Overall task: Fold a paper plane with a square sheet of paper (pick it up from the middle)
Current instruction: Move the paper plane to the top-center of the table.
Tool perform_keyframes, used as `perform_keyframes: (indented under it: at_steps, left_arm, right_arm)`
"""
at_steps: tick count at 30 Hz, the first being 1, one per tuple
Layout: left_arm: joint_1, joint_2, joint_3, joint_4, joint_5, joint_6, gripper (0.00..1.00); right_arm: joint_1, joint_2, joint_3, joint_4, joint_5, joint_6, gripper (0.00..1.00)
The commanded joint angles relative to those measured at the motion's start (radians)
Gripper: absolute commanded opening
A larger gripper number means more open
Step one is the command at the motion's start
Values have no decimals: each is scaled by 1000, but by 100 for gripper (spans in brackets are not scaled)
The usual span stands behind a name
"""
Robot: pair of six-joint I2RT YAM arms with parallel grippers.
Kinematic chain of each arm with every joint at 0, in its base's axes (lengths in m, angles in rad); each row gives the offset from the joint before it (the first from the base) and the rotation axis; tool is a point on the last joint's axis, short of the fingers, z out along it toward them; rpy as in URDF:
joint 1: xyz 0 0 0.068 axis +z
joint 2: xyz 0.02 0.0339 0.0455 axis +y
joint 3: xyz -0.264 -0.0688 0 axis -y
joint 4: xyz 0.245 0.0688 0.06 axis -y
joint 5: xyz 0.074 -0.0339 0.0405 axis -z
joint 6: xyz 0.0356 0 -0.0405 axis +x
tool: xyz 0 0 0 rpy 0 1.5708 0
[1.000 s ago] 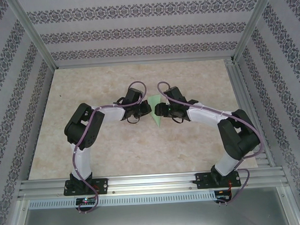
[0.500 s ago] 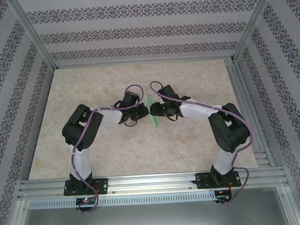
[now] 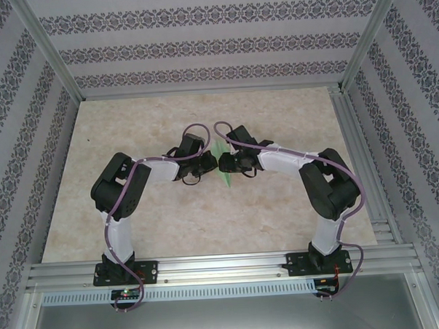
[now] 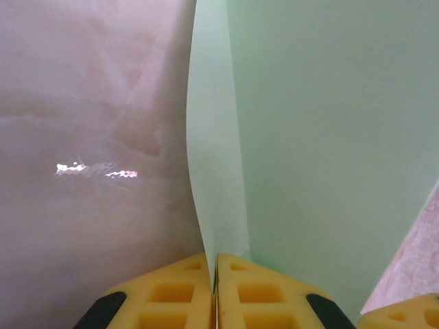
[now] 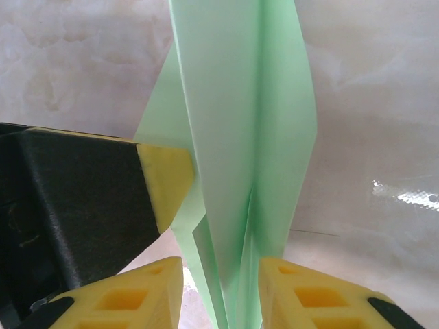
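While my left tool (image 4: pixel 215 264) has its yellow pads clenched flat together on one thin edge of the paper plane (image 5: pixel 226 103), that single pinch looks like all that carries the pale green dart, and that is my first worry. A tug on such a narrow bite could slide the sheet out or tear it at the pads.

My right tool (image 5: pixel 219 269) stands released, its two pads straddling the folded body near the centre crease. One pad is just beside the paper and the other is a little apart from it. If those pads land off the crease, I judge they would crush the layers into a stray fold or splay the flaps that already lie narrow. The two tools also sit very close, with the left one's black body and yellow tip right beside the right one's pad. A small error sideways could knock them together and jolt the paper loose.

From above, the plane sits between the two tools over the middle of the marbled counter (image 3: pixel 130 125), a slim green sliver. I cannot tell whether its nose touches the counter. If it does, dragging would buckle the tip.
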Motion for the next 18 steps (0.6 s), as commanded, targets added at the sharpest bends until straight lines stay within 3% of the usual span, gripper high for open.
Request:
perform_keyframes:
  at_steps: [1,8,13,18]
  left_arm:
    - [14,-29,-4,24,-5,0,10]
    - [14,-31,-5,24,-4,0,11]
    - [18,-51,-5,15,-3,0,14]
    - [43,-113,-21,-21,-32,6,25]
  right_arm:
    - [19,31,32,-11,-10,-22,32]
    - [25,67,56,-19,-3,-28,28]
    - [29,79,69,-42,46,-31,18]
    - [43,54,83,-103,153,-40,10]
